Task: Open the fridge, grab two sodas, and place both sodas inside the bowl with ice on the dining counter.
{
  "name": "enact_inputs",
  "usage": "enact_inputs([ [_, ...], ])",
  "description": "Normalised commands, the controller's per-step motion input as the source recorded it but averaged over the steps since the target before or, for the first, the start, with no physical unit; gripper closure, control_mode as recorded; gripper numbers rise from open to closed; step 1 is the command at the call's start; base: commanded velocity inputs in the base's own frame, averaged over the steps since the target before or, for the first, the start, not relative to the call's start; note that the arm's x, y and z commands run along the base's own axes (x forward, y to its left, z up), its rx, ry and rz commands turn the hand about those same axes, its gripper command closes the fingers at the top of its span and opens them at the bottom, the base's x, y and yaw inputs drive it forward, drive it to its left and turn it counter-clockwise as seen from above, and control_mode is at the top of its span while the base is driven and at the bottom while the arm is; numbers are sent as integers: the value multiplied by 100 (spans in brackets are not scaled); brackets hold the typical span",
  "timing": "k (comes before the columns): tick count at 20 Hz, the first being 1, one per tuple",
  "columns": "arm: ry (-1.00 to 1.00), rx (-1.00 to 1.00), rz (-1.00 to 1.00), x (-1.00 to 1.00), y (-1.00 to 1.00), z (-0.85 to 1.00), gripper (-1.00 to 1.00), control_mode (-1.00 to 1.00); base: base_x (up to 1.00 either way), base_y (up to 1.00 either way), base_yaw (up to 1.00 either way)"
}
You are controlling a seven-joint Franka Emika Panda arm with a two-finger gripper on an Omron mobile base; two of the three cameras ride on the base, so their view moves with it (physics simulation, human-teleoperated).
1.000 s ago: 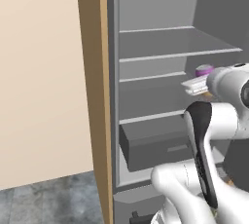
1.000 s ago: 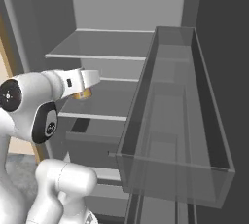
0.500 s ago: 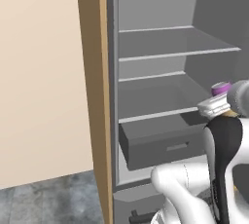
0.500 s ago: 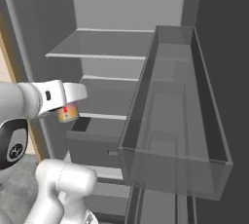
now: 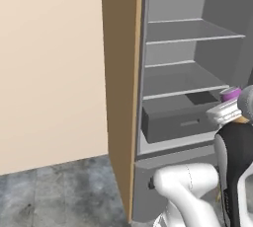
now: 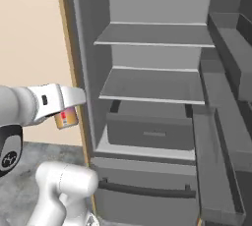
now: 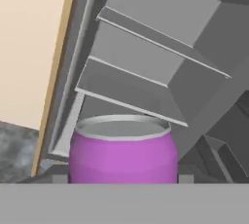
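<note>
- Grey fridge point(image 6: 147, 38) stands open, its shelves bare, with a tan wood side panel point(image 5: 121, 73) along its left edge.
- Beige wall point(image 5: 49, 68) lies left of the panel, above a mottled grey floor point(image 5: 54, 196).
- Inside, two flat shelves point(image 6: 157, 85) sit one above the other; below them is a grey drawer point(image 6: 147, 131) with a small horizontal handle.
- Under the open compartment, a lower drawer front carries a long dark bar handle point(image 6: 142, 189).
- On the right of the right base view, the open door's grey bins point(image 6: 221, 136) run toward the camera.
- The white arm holds the gripper point(image 6: 66, 114) out in front of the fridge, level with the drawer and well clear of the shelves.
- Its fingers are clamped on the can point(image 7: 122, 151), a short purple-pink soda fading to orange at its lower end.
- In the hand view the can fills the lower middle, its silver-grey top facing the shelves.
- In the left base view the can's purple top point(image 5: 231, 94) peeks out beside the white wrist at the right edge.
- In the right base view the can hangs beneath the white hand, in front of the wood panel.
</note>
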Motion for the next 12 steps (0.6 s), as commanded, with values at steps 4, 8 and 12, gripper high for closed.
enact_inputs([
  [4,0,0,0,0,0,0,100,100,-53,100,-4],
  [8,0,0,0,0,0,0,100,100,-66,78,-20],
  [12,0,0,0,0,0,0,100,100,-79,73,-30],
])
